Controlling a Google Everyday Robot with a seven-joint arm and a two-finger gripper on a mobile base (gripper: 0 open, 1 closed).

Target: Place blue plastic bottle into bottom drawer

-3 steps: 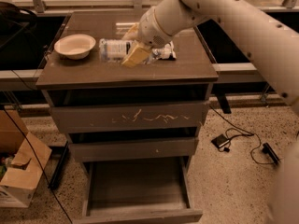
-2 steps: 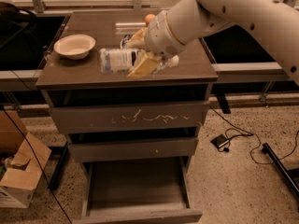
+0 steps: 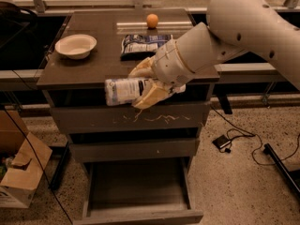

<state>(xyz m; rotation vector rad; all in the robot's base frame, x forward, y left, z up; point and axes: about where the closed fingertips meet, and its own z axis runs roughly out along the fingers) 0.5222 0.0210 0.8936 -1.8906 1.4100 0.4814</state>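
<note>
White bowl (image 3: 75,46) on the cabinet top (image 3: 93,69). Blue plastic bottle (image 3: 121,91), horizontal, apparently clear of the cabinet's front edge, a little above the height of the cabinet top. Gripper (image 3: 142,84) fingers clamped above and below the bottle. Bottom drawer (image 3: 140,217) open directly below.

Gripper (image 3: 136,88) mid-frame (fingers (image 3: 149,95) clamped), arm from right

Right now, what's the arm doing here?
The gripper is shut on the blue plastic bottle, holding it sideways in the air in front of the top edge of the cabinet. The bottom drawer stands open below, and the bottle is not yet in it. A bowl, a snack bag and an orange sit on the cabinet top.
</note>
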